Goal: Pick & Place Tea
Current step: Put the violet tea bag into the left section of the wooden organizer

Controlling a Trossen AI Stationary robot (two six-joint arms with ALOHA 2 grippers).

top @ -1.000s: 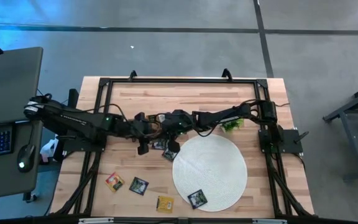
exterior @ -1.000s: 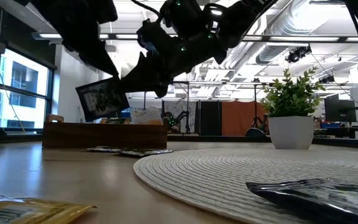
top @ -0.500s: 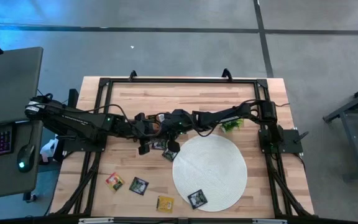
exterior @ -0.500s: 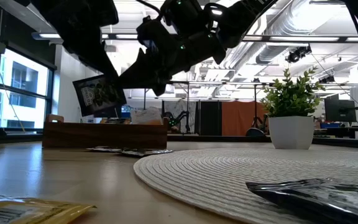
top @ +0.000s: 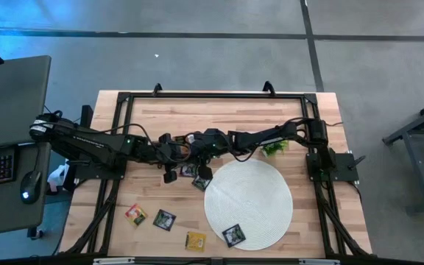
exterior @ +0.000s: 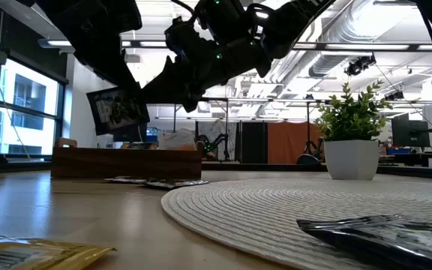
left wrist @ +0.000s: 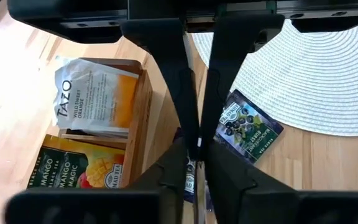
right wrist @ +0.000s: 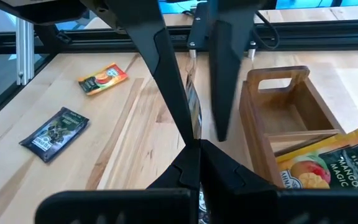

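Note:
My two grippers meet tip to tip above the wooden tray (exterior: 126, 161), left gripper (left wrist: 194, 177) and right gripper (right wrist: 194, 163), both shut on one black tea packet (exterior: 118, 111). The packet hangs in the air in front of the tray. The tray (left wrist: 126, 124) holds white-and-orange and yellow tea packets standing in its compartments. Loose packets lie flat on the table: a red-green one (top: 135, 214), a black one (top: 164, 219) and a yellow one (top: 195, 240). Another black one (top: 232, 235) lies on the round white mat (top: 249, 205). My left gripper has the black packet between its two fingers, one on each face; the packet shows edge-on (left wrist: 193, 182) in the narrow gap. In the low view its finger (exterior: 126, 75) slants down onto the packet's upper edge. The packet hangs tilted below, clear of table and tray. My right gripper pinches the same packet between its two shut fingers at their free ends. The packet stands edge-on (right wrist: 193, 109) ahead of the fingertips. The fingers come slanting down from the table's right side (exterior: 160, 84) toward the packet's upper corner (exterior: 138, 94).
A small potted plant (top: 273, 147) stands at the mat's far edge. Another dark packet (left wrist: 247, 130) lies on the table at the mat's rim beside the tray. Black frame rails (top: 212, 96) run around the tabletop. Bare wood lies at the far side.
The black packet has risen a little, shifted toward the table's left and turned slightly more upright. Both arms have kept their places over the tray.

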